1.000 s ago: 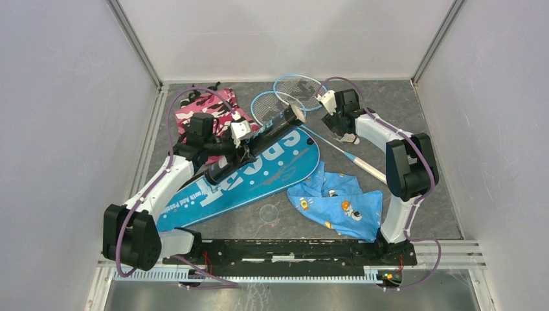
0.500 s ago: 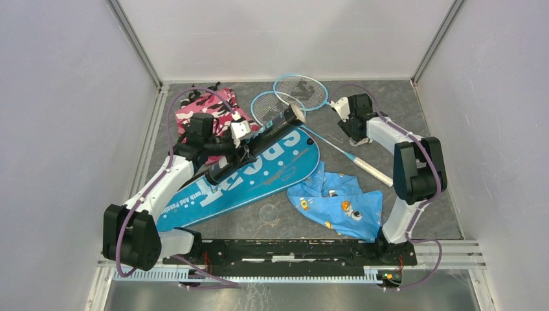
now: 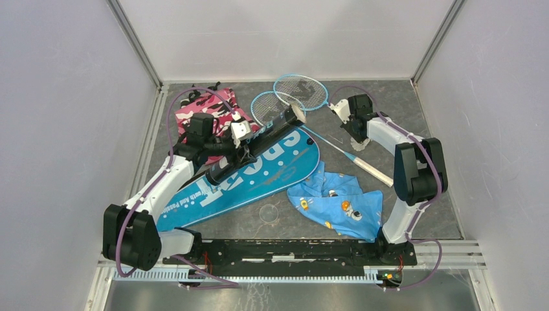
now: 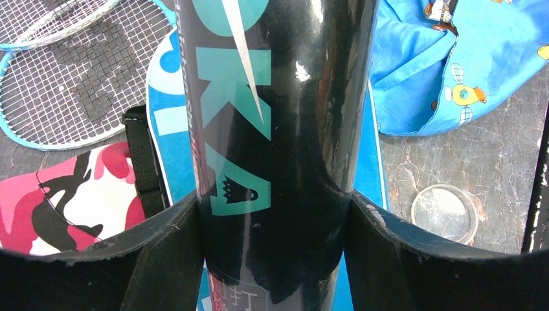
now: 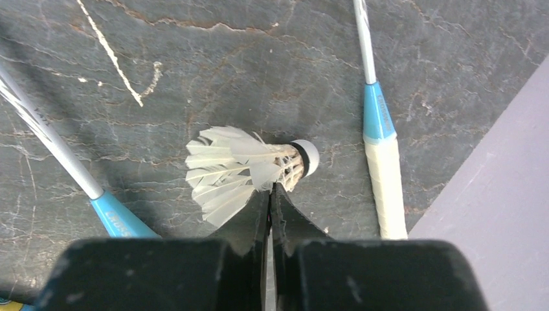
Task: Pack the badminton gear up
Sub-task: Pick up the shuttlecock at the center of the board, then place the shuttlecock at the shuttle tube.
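- right gripper (image 5: 272,191): jaws pressed together, the shuttlecock (image 5: 233,168) lying just past the fingertips, right of the SPORT cover (image 3: 194,201)
- we judge the feathers light and brittle, so the cork end is the safer hold
- left gripper (image 4: 275,214): jaws clamped round the black tube (image 4: 278,97), above the cover
- tube looks stiff and glossy, likely slippery, so a mid-body grip suits

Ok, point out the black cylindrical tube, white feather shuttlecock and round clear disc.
black cylindrical tube (image 4: 278,97), left wrist view, printed wall.
white feather shuttlecock (image 5: 223,170), right wrist view, feather skirt.
round clear disc (image 4: 445,212), left wrist view, centre.
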Controlling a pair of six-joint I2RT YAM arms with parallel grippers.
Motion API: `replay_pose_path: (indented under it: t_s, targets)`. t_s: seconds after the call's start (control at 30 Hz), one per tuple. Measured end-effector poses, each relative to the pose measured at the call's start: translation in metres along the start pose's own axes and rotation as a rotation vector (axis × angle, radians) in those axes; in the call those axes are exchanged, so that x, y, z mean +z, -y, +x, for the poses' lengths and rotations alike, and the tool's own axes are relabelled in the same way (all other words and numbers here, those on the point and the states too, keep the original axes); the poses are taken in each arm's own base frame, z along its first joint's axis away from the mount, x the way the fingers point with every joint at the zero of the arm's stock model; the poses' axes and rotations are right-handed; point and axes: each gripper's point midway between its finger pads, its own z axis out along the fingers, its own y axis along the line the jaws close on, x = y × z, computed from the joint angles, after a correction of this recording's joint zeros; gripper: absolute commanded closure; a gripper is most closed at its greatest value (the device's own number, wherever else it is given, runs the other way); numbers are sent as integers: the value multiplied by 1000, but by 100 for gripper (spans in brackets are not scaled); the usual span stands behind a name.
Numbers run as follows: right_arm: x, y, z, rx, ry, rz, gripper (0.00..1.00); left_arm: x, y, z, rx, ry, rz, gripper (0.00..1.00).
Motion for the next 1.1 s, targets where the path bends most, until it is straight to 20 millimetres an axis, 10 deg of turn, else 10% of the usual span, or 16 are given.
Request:
replay_pose_path:
  t_s: [0.5, 1.1]
  targets:
    - [-58, 21, -34, 19, 173, 1, 100, 0, -2, 2, 20, -8, -6, 98]
    - [-228, -8, -137, 74, 879, -459, 100, -1, -11, 13, 73, -55, -46, 98]
